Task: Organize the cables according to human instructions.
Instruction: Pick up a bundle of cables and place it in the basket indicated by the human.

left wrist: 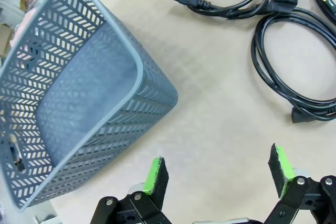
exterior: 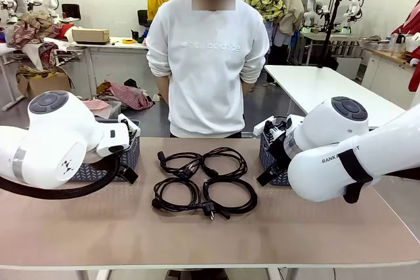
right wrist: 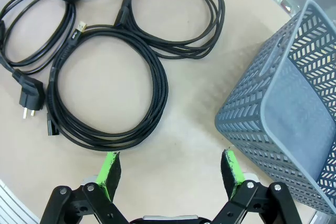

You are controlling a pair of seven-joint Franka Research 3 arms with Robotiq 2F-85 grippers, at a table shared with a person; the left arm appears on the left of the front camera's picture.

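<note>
1. front view: four black cables (exterior: 187, 170) lie coiled in a two-by-two cluster at the middle of the table (exterior: 197, 244), touching one another. a grey slotted left basket (exterior: 129, 157) stands partly behind the left arm (exterior: 59, 139). a matching right basket (exterior: 264, 154) stands partly behind the right arm (exterior: 341, 155). the cables sit between the two baskets. a person (exterior: 207, 63) stands at the far edge, arms behind the back.
2. left wrist view: the left gripper (left wrist: 218, 169) hangs over bare table, fingers wide apart with nothing between them. the left basket is just beside it, and the cables lie farther off at the picture's top right.
3. right wrist view: the right gripper (right wrist: 170, 165) also has its fingers spread wide and holds nothing. it is over bare table, near the edge of one large coil (right wrist: 160, 85). the right basket stands at the picture's right, apart from the cables.
</note>
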